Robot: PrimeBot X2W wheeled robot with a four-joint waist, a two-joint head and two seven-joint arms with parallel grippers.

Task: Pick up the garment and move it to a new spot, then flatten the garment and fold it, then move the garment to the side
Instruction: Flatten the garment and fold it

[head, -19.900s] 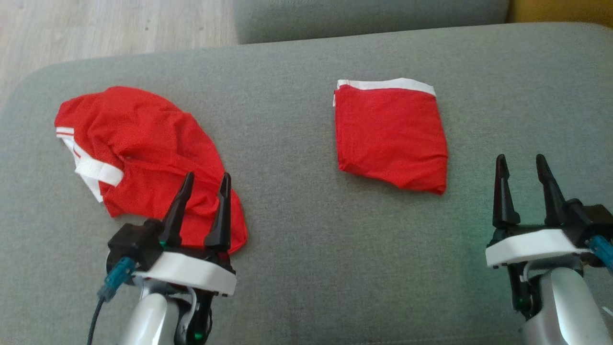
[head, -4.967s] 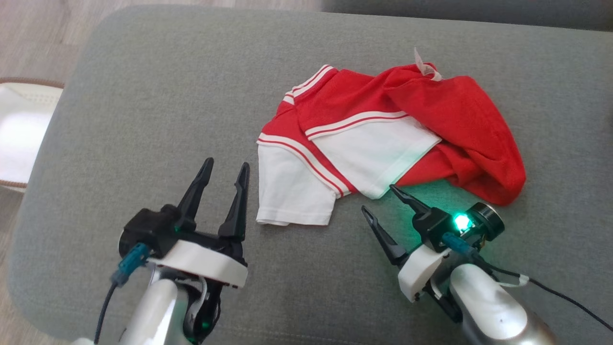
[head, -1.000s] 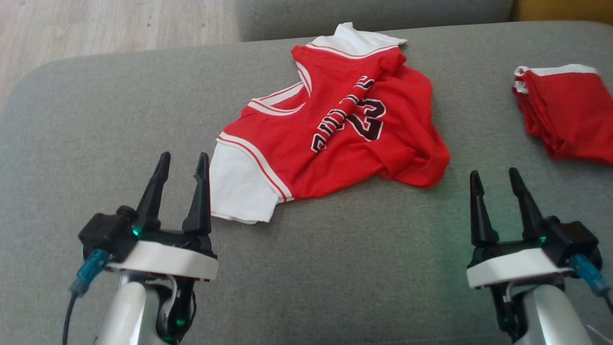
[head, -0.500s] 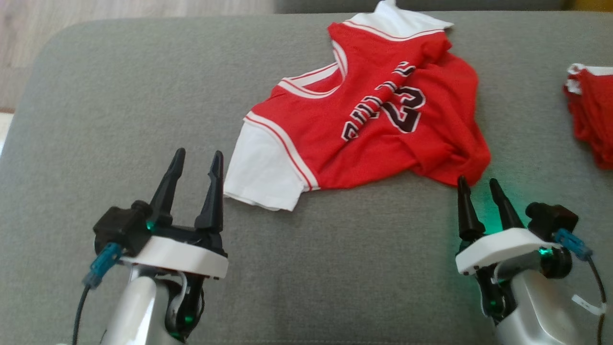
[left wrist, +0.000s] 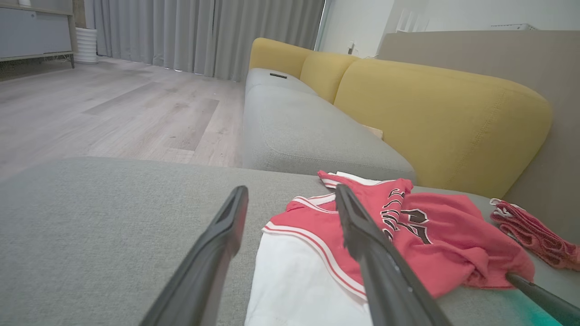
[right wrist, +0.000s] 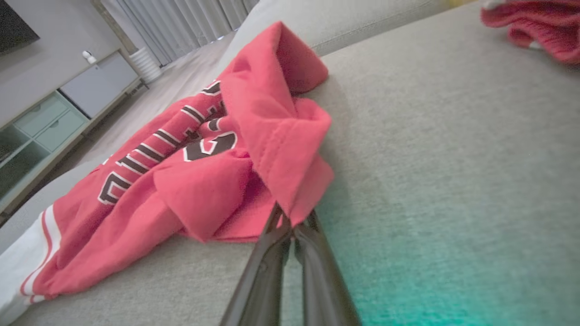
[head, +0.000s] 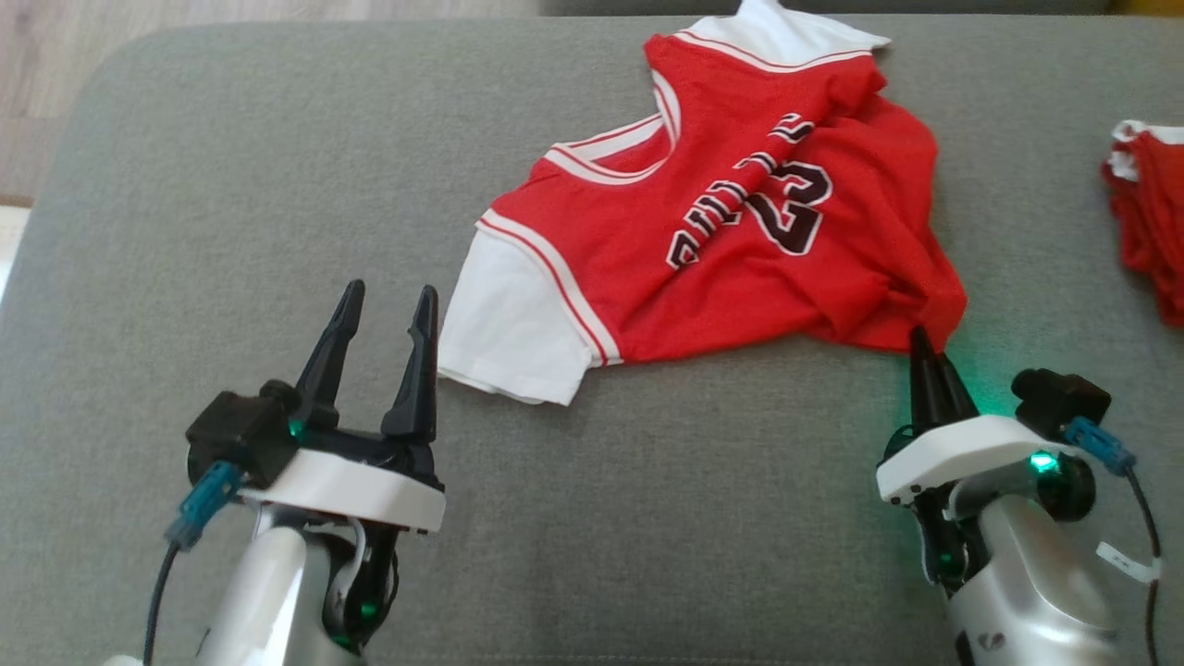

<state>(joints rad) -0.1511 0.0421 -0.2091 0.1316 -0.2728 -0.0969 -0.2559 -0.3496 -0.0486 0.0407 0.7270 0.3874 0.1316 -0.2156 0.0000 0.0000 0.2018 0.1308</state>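
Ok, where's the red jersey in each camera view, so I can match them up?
Head view: jersey upper centre, on the grey cushion.
Left wrist view: jersey lower right of centre.
Right wrist view: jersey left and centre, its hem corner at the shut right fingers.
Shared landmark: the folded red garment, at the right edge in all three.

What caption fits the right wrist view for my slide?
The right gripper pinches a corner of the crumpled red-and-white basketball jersey on the grey fabric sofa cushion.
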